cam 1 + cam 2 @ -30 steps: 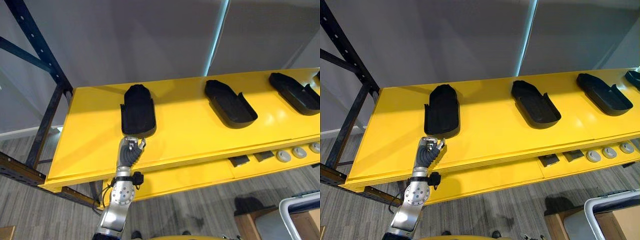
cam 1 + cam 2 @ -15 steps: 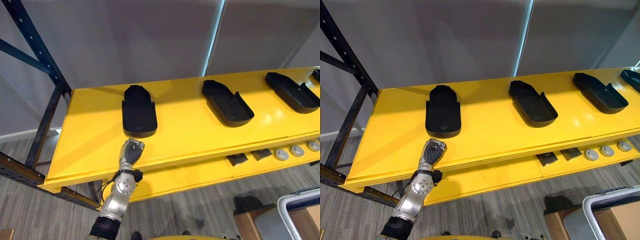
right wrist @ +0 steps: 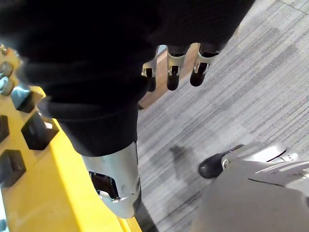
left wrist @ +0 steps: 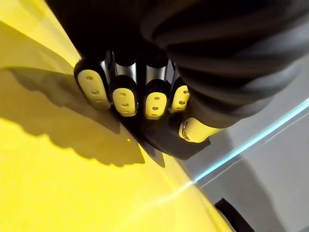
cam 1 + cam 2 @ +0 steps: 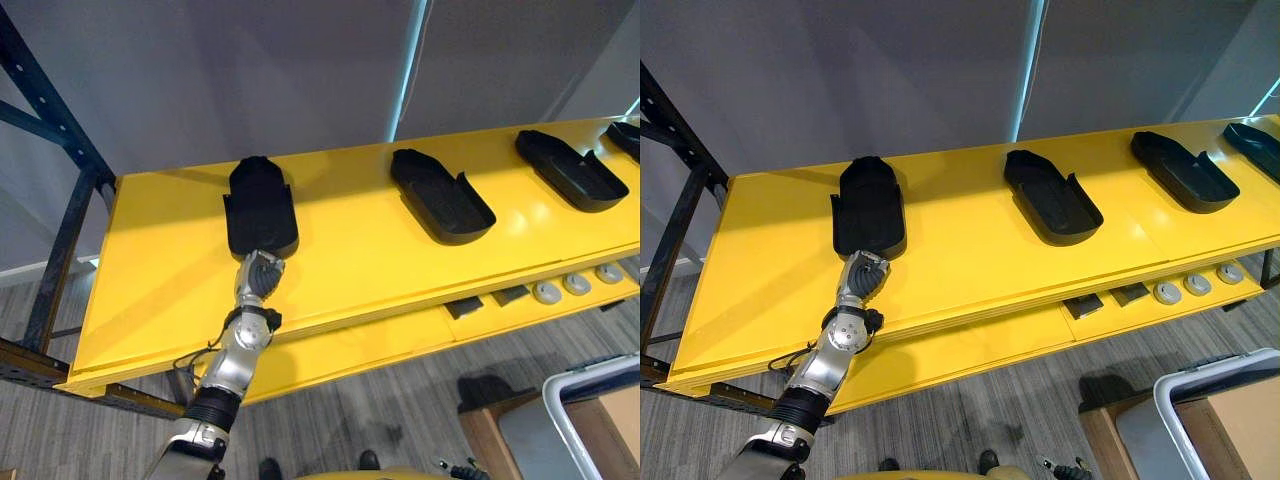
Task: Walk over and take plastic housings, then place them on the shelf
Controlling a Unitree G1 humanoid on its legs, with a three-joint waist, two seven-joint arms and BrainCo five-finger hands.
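Observation:
A black plastic housing (image 5: 260, 208) lies flat at the left end of the yellow shelf (image 5: 360, 260). My left hand (image 5: 260, 275) rests on the shelf just in front of the housing's near end, fingers curled and holding nothing. In the left wrist view the fingertips (image 4: 124, 100) sit in a row with the dark housing (image 4: 166, 142) right behind them. Three more black housings (image 5: 1052, 197), (image 5: 1183, 170), (image 5: 1252, 138) lie further right along the shelf. My right hand (image 3: 178, 72) hangs above the grey floor with relaxed fingers.
A lower yellow shelf (image 5: 400, 335) carries small black blocks (image 5: 462, 306) and round grey parts (image 5: 545, 292). A dark rack upright (image 5: 60, 135) stands at the left. A white-rimmed bin with a cardboard box (image 5: 590, 420) is on the floor at the lower right.
The camera has shifted. My left hand is still at the housing's near end, and its fingers are still closed. The housing stays on the shelf.

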